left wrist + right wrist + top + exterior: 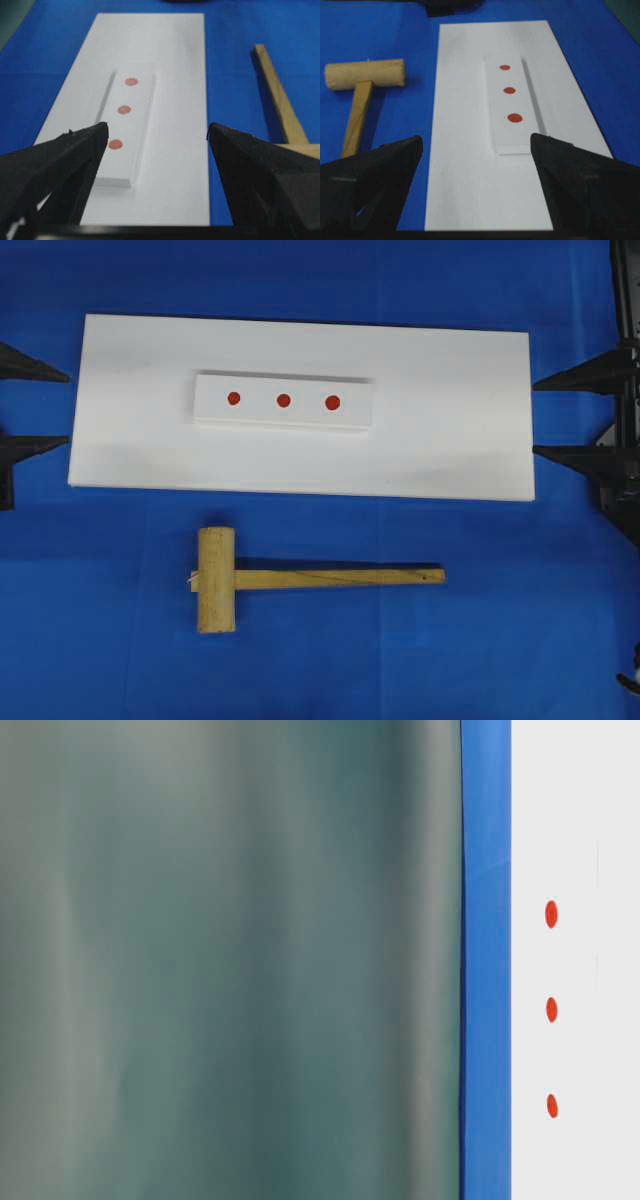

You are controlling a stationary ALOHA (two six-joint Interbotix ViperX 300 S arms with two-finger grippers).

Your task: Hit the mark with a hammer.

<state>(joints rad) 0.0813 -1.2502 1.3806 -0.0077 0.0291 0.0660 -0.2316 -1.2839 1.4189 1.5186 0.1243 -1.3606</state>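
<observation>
The small red round dot that is the mark (233, 398) sits at the left end of a three-dot row on a raised white rectangular block (283, 422), with the middle red dot (283, 400) to its right and the largest red dot (333, 402) at the right end. The block lies flat near the centre of a wide white rectangular board (450, 430), and the board rests on a smooth blue cloth surface (520, 620) that fills the overhead view. On the cloth, just on the near side of the board and apart from it, lies the light wooden mallet with a thick cylindrical head (216, 579), its squared handle pointing right along the board's near edge. The left black gripper (50, 408) waits off the board's left end with its jaws set wide apart and nothing between them; the right black gripper (552, 417) stands the same way off the right end, also holding nothing. In the table-level view a blurred grey-green backdrop (230, 960) takes up most of the picture beside a strip of the blue cloth.
</observation>
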